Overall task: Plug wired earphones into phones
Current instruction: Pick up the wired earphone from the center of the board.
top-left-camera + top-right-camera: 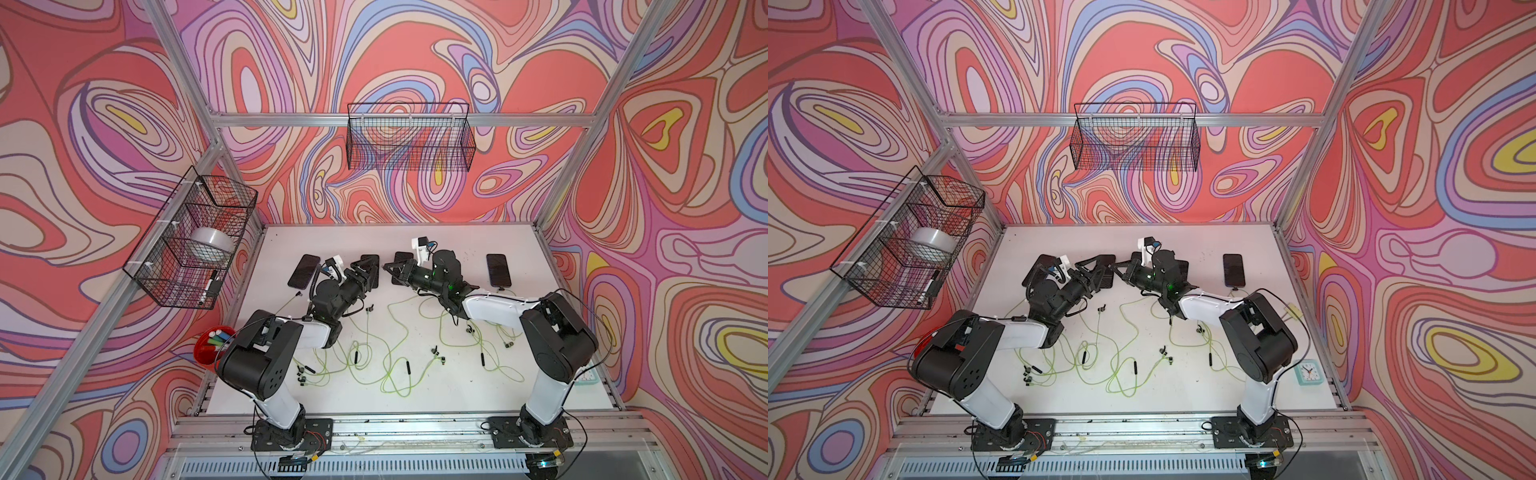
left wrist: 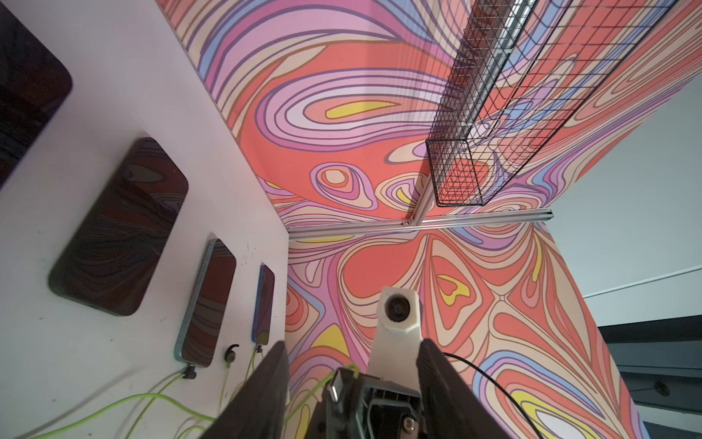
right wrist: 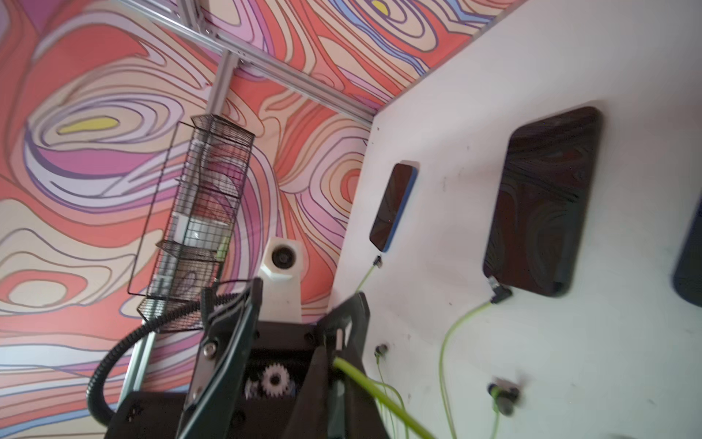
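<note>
1. Swirling red, lilac and blue walls (image 1: 415, 62) box in a white table (image 1: 465, 399), and the work is gathered at the middle of its far half.
2. Phones (image 1: 498, 270) lie flat in a row near the back, screens up. Their long axes run from the robot toward the back wall, with the ports on the near short edges.
3. Wired earphones (image 1: 408, 368) sprawl in loose green loops over the near half, and several cables run up to phone edges.
4. Left gripper (image 2: 351, 346) is spread wide and grasps nothing. The right gripper (image 1: 388, 269) sits between its fingers (image 2: 266, 391), clenched on a plug (image 2: 334, 389) held in the air above the middle phones.
5. This looks like a handover, with the right side alone holding the plug. One phone (image 2: 121, 228) in the left wrist view shows no cable at its port edge and is the likely target.
6. The next move calls for lowering the plug to table level, with its tip toward the back wall and in line with that phone's long axis. I cannot tell which way the plug points at present; its cable trails down to the table.
</note>
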Robot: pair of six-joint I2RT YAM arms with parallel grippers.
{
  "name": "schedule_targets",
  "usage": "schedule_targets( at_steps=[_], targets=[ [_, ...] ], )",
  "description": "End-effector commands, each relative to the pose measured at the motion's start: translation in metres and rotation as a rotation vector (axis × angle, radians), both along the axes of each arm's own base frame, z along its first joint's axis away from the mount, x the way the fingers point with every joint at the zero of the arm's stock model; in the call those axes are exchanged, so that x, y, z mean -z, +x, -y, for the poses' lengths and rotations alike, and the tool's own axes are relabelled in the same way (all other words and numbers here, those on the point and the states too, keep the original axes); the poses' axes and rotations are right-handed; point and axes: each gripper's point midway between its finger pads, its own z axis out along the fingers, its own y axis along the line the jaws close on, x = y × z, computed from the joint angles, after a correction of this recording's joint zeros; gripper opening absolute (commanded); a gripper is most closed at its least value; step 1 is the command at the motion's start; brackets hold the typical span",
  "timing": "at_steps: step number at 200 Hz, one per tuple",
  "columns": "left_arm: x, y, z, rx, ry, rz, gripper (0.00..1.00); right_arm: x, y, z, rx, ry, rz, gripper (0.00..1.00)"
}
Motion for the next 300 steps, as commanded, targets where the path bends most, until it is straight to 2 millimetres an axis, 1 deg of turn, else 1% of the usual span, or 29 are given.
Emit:
schedule_targets(
  at_steps=[1, 9, 21, 32, 39, 60, 72, 87, 103, 123, 131, 133, 135, 166, 191, 201, 211, 245, 267, 288, 300],
  targets=[
    [-0.003, -0.006, -0.004, 0.072, 0.109, 0.048, 0.58, -0.002, -0.017, 0.017, -0.109, -0.129, -0.009, 0.03],
    [-0.003, -0.009, 0.002, 0.138, 0.161, 0.067, 0.55, 0.001, -0.023, 0.022, -0.152, -0.182, -0.013, 0.02],
    [0.001, -0.017, 0.017, 0.269, 0.237, 0.076, 0.54, 0.003, -0.031, 0.029, -0.212, -0.242, -0.024, 0.02],
    [0.007, -0.027, 0.032, 0.396, 0.288, 0.077, 0.54, 0.002, -0.036, 0.036, -0.259, -0.257, -0.035, 0.00],
    [0.009, -0.032, 0.037, 0.454, 0.298, 0.082, 0.54, 0.000, -0.039, 0.039, -0.288, -0.249, -0.046, 0.00],
    [0.000, -0.044, 0.048, 0.568, 0.250, 0.158, 0.48, -0.006, -0.042, 0.049, -0.352, -0.218, -0.066, 0.00],
    [-0.010, -0.050, 0.053, 0.621, 0.204, 0.214, 0.45, -0.008, -0.044, 0.050, -0.390, -0.208, -0.078, 0.00],
    [-0.016, -0.055, 0.057, 0.668, 0.141, 0.248, 0.40, -0.009, -0.045, 0.050, -0.418, -0.213, -0.079, 0.00],
    [-0.012, -0.059, 0.062, 0.723, 0.122, 0.236, 0.37, -0.012, -0.043, 0.051, -0.434, -0.202, -0.074, 0.00],
    [-0.009, -0.064, 0.068, 0.756, 0.130, 0.241, 0.37, -0.012, -0.043, 0.050, -0.458, -0.191, -0.079, 0.00],
    [-0.009, -0.067, 0.071, 0.770, 0.130, 0.244, 0.37, -0.016, -0.044, 0.049, -0.473, -0.186, -0.070, 0.00],
    [-0.009, -0.067, 0.071, 0.774, 0.129, 0.245, 0.37, -0.008, -0.042, 0.048, -0.477, -0.188, -0.090, 0.00],
    [-0.009, -0.068, 0.072, 0.778, 0.129, 0.246, 0.36, -0.006, -0.042, 0.048, -0.481, -0.187, -0.095, 0.00],
    [-0.013, -0.075, 0.079, 0.816, 0.129, 0.261, 0.35, 0.002, -0.039, 0.045, -0.518, -0.196, -0.113, 0.00],
    [-0.016, -0.075, 0.078, 0.811, 0.129, 0.266, 0.34, 0.003, -0.033, 0.048, -0.505, -0.201, -0.111, 0.00],
    [-0.017, -0.075, 0.078, 0.806, 0.128, 0.267, 0.31, 0.003, -0.032, 0.049, -0.503, -0.197, -0.111, 0.00],
    [-0.016, -0.073, 0.078, 0.800, 0.127, 0.263, 0.29, 0.003, -0.034, 0.049, -0.510, -0.190, -0.110, 0.00],
    [-0.013, -0.068, 0.079, 0.790, 0.123, 0.250, 0.25, 0.001, -0.038, 0.048, -0.516, -0.170, -0.103, 0.00],
    [-0.010, -0.066, 0.079, 0.786, 0.123, 0.246, 0.26, -0.002, -0.039, 0.048, -0.520, -0.161, -0.097, 0.00],
    [-0.012, -0.064, 0.080, 0.781, 0.123, 0.251, 0.29, 0.000, -0.040, 0.048, -0.524, -0.159, -0.101, 0.00],
    [-0.013, -0.064, 0.080, 0.785, 0.123, 0.255, 0.32, 0.000, -0.040, 0.048, -0.525, -0.158, -0.100, 0.00]
  ],
)
